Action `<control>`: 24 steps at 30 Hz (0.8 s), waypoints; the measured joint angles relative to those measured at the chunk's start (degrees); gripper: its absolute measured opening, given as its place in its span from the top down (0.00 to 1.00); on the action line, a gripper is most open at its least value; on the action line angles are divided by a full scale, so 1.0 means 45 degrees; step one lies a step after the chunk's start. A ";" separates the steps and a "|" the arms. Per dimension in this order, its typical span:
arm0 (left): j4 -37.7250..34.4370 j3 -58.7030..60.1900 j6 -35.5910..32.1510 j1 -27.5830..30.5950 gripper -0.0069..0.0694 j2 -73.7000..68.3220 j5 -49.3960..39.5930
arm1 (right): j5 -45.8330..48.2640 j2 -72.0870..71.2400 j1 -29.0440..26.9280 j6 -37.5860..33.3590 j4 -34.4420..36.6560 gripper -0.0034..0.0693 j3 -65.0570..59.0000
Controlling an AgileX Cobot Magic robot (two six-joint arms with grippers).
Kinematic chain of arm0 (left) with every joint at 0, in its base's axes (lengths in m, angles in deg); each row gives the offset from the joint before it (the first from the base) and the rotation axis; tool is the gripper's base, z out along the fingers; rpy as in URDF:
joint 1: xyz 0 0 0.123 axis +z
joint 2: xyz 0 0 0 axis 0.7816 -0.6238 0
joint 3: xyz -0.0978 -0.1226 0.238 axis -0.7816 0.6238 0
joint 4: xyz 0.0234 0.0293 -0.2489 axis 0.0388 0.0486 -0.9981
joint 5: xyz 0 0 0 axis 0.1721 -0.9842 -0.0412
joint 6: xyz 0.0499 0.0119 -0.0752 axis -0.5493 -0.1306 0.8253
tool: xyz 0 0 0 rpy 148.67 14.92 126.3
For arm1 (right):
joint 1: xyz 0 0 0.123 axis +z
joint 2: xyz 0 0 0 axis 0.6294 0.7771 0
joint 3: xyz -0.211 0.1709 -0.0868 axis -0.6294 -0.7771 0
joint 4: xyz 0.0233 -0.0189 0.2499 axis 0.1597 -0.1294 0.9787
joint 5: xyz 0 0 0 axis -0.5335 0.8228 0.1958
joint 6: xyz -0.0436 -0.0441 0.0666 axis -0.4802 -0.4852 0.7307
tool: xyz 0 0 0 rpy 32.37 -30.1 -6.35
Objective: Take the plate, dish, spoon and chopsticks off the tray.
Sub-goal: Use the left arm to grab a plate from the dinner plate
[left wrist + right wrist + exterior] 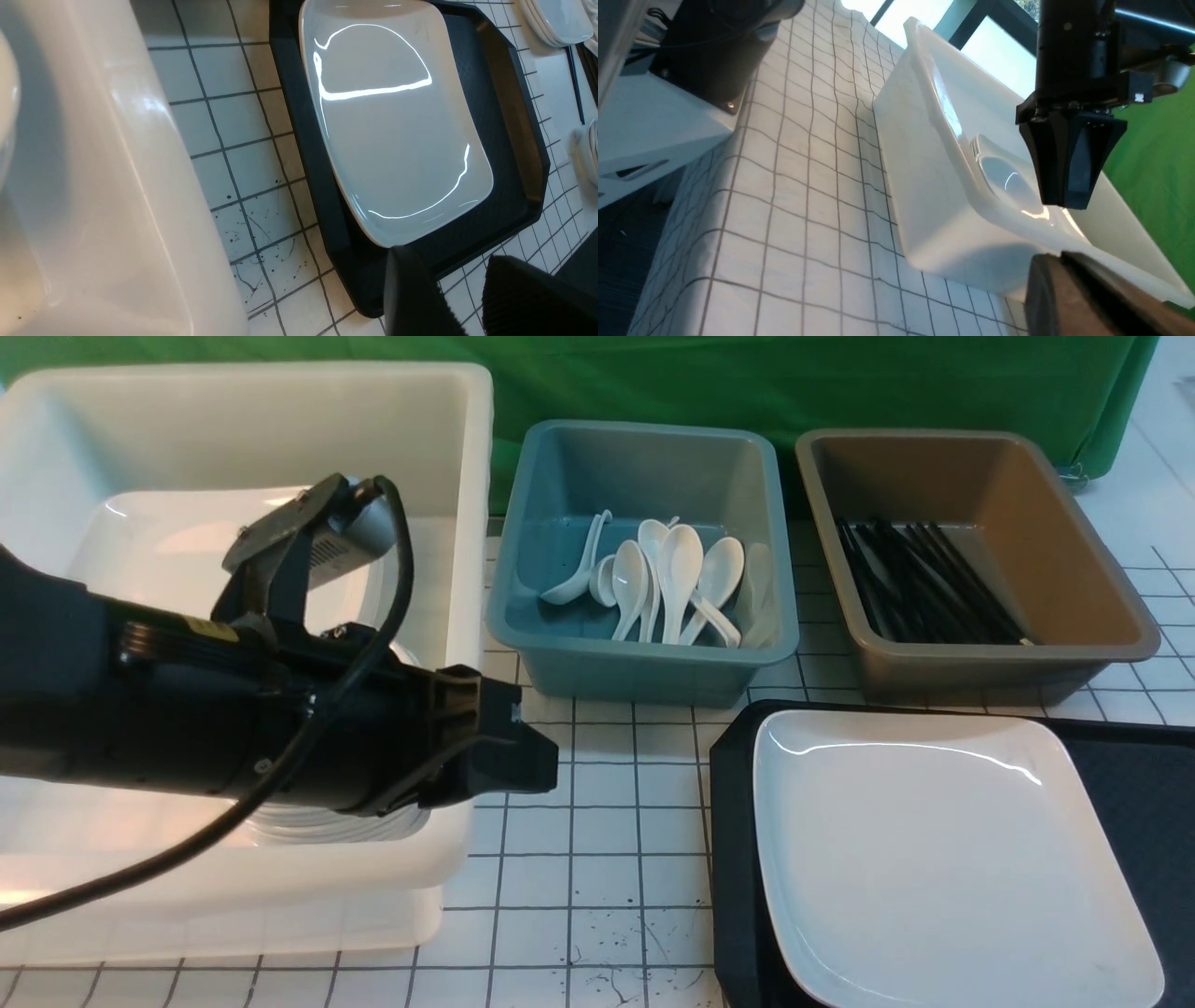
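Note:
The large white square plate (943, 859) lies alone on the black tray (733, 859) at the front right. In the left wrist view the plate (397, 126) fills most of the tray (518, 154). My left gripper (541, 761) hangs over the white tub's front right corner, left of the tray. Its fingers (462, 289) are apart and empty. My right gripper (1059, 259) is out of the front view, with its fingers pressed together and nothing between them. No spoon, chopsticks or small dish show on the tray.
A big white tub (467, 476) at the left holds white plates and dishes. A blue tub (644, 665) holds several white spoons (677, 579). A brown tub (990, 665) holds black chopsticks (924, 583). More dishes (560, 18) and a black stick (574, 79) lie beyond the tray.

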 joint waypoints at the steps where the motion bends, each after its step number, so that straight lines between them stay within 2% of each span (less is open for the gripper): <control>1: 0.0000 0.0000 0.0000 0.0000 0.61 0.0000 0.0000 | 0.0087 -0.0095 0.0024 0.0168 0.0000 0.95 0.0000; 5: 0.0000 0.0000 0.0000 0.0000 0.61 0.0000 0.0000 | 0.0726 -0.0953 0.0035 0.2054 0.0000 0.96 0.0000; 6: 0.0000 0.0000 0.0000 0.0000 0.61 0.0000 0.0000 | 0.1356 -0.1695 0.0035 0.3325 0.0000 0.96 -0.0005; 8: 0.0000 0.0000 0.0000 0.0000 0.61 0.0000 0.0000 | 0.1678 -0.2360 0.0035 0.3844 -0.0011 0.96 -0.0138; 12: -0.0011 0.0000 0.0000 0.0000 0.61 0.0000 -0.0127 | 0.1694 -0.3107 0.0035 0.4176 0.0128 0.96 -0.0515; 16: -0.0011 0.0000 0.0068 0.0000 0.67 -0.0010 -0.0546 | 0.1623 -0.3120 0.0035 0.4187 0.0341 0.96 -0.0515; 20: -0.0011 0.0000 0.1095 -0.0232 0.87 -0.0167 -0.1281 | 0.1613 -0.3120 0.0035 0.4213 0.0584 0.96 -0.0515; 24: -0.0235 0.0000 0.1867 -0.1040 0.91 -0.0759 -0.1766 | 0.1614 -0.3120 0.0035 0.4334 0.1276 0.96 -0.0450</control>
